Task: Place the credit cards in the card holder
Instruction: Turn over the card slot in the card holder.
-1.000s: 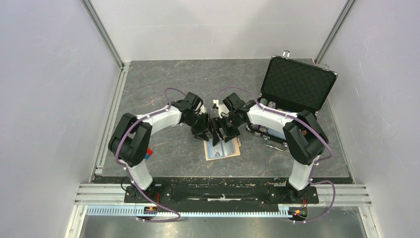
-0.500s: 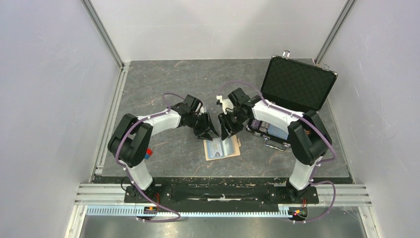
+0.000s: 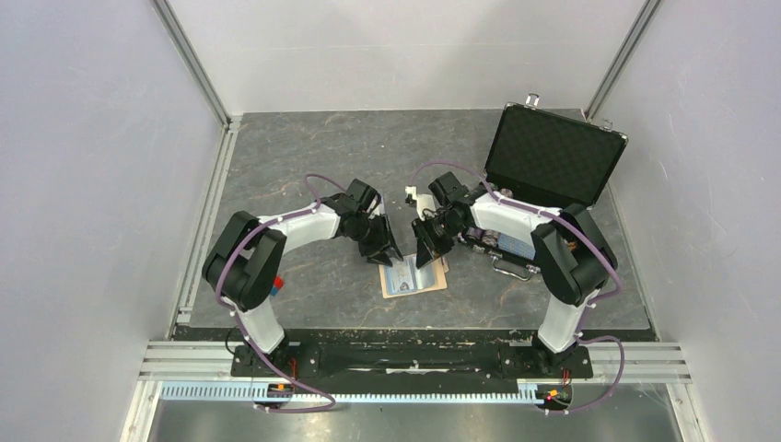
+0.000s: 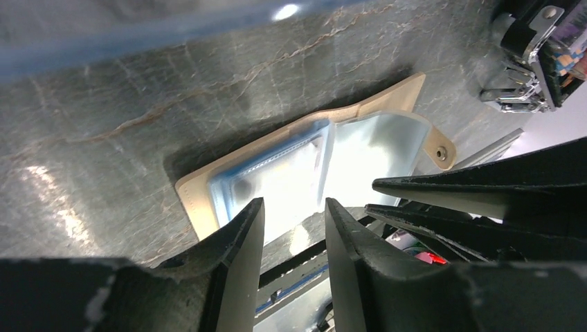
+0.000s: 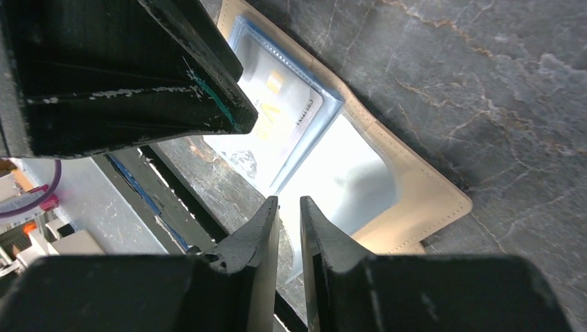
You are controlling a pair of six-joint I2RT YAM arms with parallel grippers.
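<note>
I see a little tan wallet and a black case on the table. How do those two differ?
The card holder is tan with pale blue pockets; the black case is dark with silvery trim. The card holder is far smaller than the black case. The card holder lies spread flat on the table, while the black case has its lid standing up. Both are open.

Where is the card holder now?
In the top view, the card holder lies open mid-table by the left gripper and right gripper, left of the black case.
</note>
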